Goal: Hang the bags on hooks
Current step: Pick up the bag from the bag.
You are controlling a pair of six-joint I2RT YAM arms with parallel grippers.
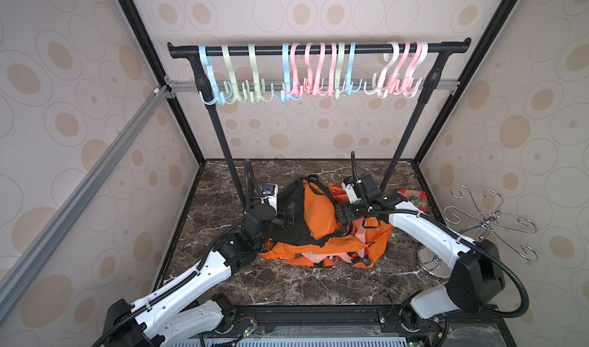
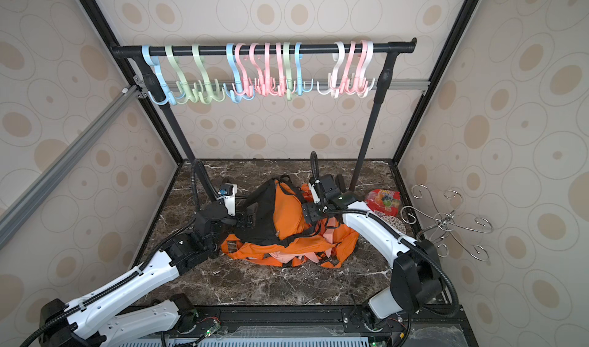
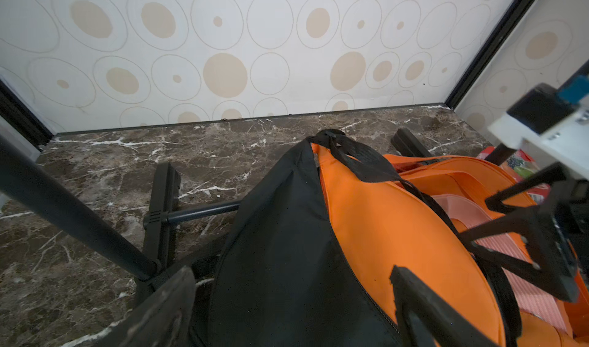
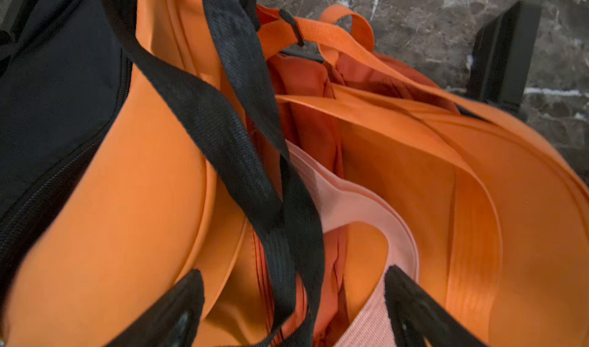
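An orange and black bag (image 1: 318, 211) (image 2: 287, 211) lies on top of a heap of orange bags on the marble floor. Pastel hooks (image 1: 315, 88) hang in a row on the black rail (image 1: 366, 48) high above it. My left gripper (image 1: 283, 221) (image 3: 293, 297) is open, its fingers spread across the bag's black side panel (image 3: 280, 233). My right gripper (image 1: 342, 213) (image 4: 294, 300) is open too, low against the bag's other side. The bag's black strap (image 4: 242, 157) runs loosely between its fingers, with orange and pink straps beneath.
The rack's two black legs and feet (image 3: 159, 202) (image 4: 503, 55) flank the heap. A red snack packet (image 1: 411, 195) lies at the back right. A chrome wire hook stand (image 1: 490, 221) rises at the right wall. Patterned walls close in three sides.
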